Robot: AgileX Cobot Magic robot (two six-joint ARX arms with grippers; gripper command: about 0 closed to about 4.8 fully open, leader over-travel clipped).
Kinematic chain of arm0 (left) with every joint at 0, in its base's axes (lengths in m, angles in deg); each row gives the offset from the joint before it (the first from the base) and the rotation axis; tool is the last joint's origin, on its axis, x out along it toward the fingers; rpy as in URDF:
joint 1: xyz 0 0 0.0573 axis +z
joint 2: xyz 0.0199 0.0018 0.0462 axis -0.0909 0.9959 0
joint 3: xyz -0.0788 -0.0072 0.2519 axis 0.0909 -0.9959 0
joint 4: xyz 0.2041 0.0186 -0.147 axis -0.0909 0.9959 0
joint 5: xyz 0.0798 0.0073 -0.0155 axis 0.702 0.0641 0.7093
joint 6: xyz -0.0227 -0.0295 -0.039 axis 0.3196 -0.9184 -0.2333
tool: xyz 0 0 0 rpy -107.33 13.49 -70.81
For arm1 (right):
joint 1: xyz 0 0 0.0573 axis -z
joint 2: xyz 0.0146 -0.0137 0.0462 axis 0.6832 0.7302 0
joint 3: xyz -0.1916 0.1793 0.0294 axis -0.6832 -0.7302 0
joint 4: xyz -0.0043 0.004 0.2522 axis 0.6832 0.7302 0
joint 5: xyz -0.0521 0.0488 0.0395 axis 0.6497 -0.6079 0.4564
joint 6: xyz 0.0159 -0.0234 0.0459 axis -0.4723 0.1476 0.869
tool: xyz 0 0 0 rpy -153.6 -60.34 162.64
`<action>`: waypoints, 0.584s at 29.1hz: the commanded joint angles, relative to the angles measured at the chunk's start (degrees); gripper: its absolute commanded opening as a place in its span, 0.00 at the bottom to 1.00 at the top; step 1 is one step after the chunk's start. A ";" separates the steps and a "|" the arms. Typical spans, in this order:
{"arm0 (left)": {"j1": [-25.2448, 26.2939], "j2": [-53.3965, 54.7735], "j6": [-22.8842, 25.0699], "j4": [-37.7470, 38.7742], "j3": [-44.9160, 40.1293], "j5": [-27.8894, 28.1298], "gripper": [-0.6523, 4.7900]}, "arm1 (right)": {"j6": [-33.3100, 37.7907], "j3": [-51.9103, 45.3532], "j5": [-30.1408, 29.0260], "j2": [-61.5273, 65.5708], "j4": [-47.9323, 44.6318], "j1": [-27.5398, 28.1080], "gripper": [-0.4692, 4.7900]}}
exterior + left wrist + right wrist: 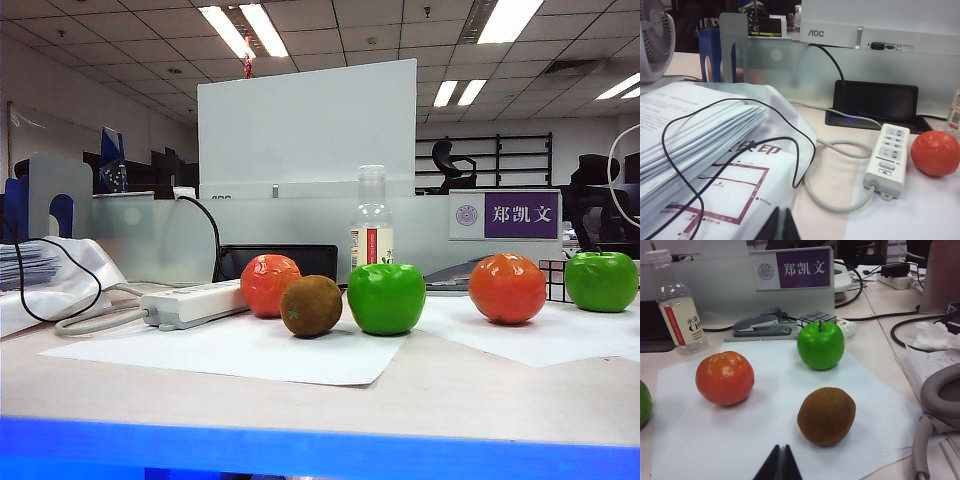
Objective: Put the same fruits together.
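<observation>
While both arms hold still above the counter [470, 385]: left tool [781, 225] fingers together, empty; right tool [779, 464] likewise closed, empty. Left paper sheet [240, 350]: tangerine [270, 285], kiwi [311, 305], green apple [386, 298]. Right sheet [700, 435]: second tangerine [724, 378], second apple [820, 345], second kiwi [826, 416]. Bottle [372, 232] behind.

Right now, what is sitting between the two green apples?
One orange tangerine sits between the left green apple and the right green apple, seen in the exterior view.

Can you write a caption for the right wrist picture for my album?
Shut right pincer waits near a kiwi, tangerine and green apple on white paper.
</observation>
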 commanded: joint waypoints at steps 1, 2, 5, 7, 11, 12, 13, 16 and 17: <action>0.00 -0.09 0.07 -0.37 0.04 -0.22 0.11 | 0.20 -0.42 -0.15 -0.09 -0.72 -0.02 0.10; 0.00 -0.09 0.07 -0.24 0.04 -0.22 0.11 | 0.20 -0.42 -0.15 -0.09 -0.74 -0.02 0.10; 0.02 -0.09 0.31 0.77 0.04 -0.20 0.11 | 0.17 -0.42 0.46 -0.09 -0.76 -0.02 0.10; 0.00 -0.09 0.31 0.98 0.04 -0.20 0.11 | -0.68 -0.42 0.46 -0.09 -0.79 -0.02 0.10; 0.00 -0.09 0.33 1.03 0.04 -0.20 0.11 | -7.65 -0.42 0.42 -0.09 -1.55 -0.02 0.10; 0.00 -0.09 0.31 1.03 0.04 -0.20 0.11 | -8.70 -0.42 0.33 -0.09 -1.70 -0.04 0.10; 0.00 -0.09 0.13 0.55 0.04 -0.24 0.11 | -8.68 -0.42 0.11 -0.09 -2.80 -0.04 0.10; -0.02 -0.09 -5.51 -2.78 0.24 -2.29 0.11 | -8.07 -0.07 -2.69 -0.09 -7.37 -0.13 0.10; -0.02 -0.09 -6.29 -3.30 0.39 -2.95 0.11 | -7.50 0.15 -3.06 -0.09 -8.83 -0.13 0.10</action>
